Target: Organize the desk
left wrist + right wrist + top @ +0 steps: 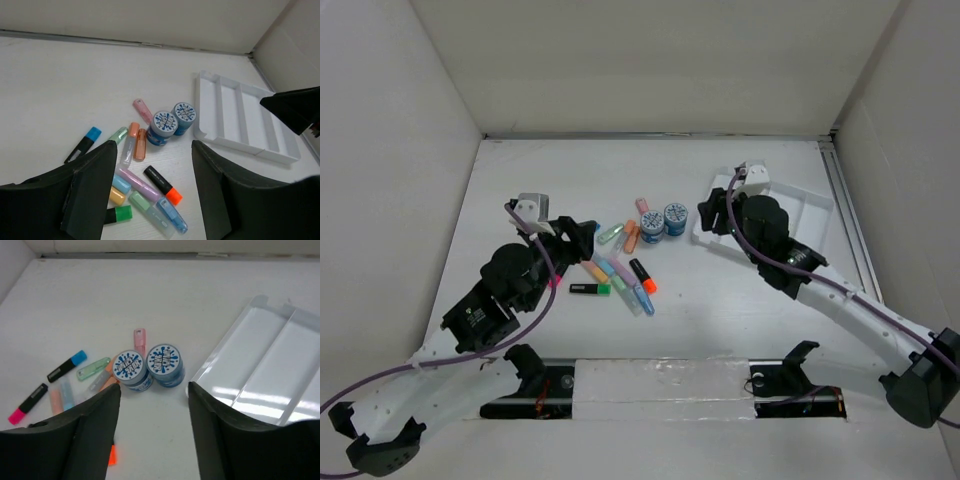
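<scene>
The desk (560, 170) is a white tabletop with white walls around it. A pile of several highlighters and pastel pens (620, 275) lies at its middle, with two blue-lidded jars (663, 221) beside them. My left gripper (582, 238) is open and empty, just left of the pile; its wrist view shows the pens (145, 187) and jars (172, 122) between its fingers (95, 190). My right gripper (715, 215) is open and empty between the jars (147, 367) and the white compartmented tray (270, 360).
The tray (800, 210) lies at the right, its compartments bare (240, 117). A black highlighter with a blue cap (82, 145) and one with a pink cap (27, 402) lie left of the pile. A metal rail (660, 385) runs along the back edge.
</scene>
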You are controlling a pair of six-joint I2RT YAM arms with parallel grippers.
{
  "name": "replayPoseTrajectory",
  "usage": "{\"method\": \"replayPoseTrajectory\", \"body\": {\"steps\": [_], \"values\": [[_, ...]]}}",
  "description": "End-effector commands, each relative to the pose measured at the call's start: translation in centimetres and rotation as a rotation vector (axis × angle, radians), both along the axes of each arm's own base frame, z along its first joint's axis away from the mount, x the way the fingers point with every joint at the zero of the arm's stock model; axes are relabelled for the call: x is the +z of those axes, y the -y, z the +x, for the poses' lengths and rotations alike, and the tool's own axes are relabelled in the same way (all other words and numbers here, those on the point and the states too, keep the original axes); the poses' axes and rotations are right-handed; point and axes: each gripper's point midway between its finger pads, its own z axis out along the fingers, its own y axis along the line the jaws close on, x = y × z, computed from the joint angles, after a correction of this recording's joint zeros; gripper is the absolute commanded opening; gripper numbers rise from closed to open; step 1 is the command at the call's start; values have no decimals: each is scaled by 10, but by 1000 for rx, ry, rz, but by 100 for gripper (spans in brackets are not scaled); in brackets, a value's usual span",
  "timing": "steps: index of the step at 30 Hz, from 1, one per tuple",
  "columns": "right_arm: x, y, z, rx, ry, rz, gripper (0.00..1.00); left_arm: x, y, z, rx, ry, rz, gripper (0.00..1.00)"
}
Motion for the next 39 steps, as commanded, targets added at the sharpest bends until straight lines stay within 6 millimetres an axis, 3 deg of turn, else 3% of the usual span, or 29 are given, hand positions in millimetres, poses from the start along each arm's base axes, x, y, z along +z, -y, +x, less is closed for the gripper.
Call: {"method": "replayPoseTrajectory", "body": {"steps": [1,2,3,8,11,12,15,16,18,23,24,31,39], "values": [[10,1,5,-18,12,22,58,14,1,0,-12,47,-30,58],[6,0,6,-18,0,11,39,13,1,0,-9,44,-28,58],[5,0,8,-22,-4,7,1,13,0,0,-9,45,-29,56],[-11,-8,15,-12,-46,-30,0,6,3,3,-6,34,-23,55],[-25,-16,20,14,-85,-73,32,5,3,5,11,20,-29,53],[-29,-17,21,18,-95,-86,49,5,3,5,13,21,-33,54],[-38,-27,26,53,-107,-137,63,7,2,5,22,23,-51,56],[-36,-30,30,58,-102,-143,63,8,2,5,21,27,-53,57],[-56,-42,41,82,-155,-203,63,9,2,5,15,32,-57,57],[-73,-46,63,36,-212,-285,67,11,2,3,11,41,-59,58],[-88,-45,69,17,-238,-327,68,12,1,3,13,43,-61,58],[-126,-55,80,46,-313,-406,73,16,-3,-1,8,62,-79,62],[-147,-69,96,57,-335,-438,79,16,-3,-2,5,62,-79,62]]}}
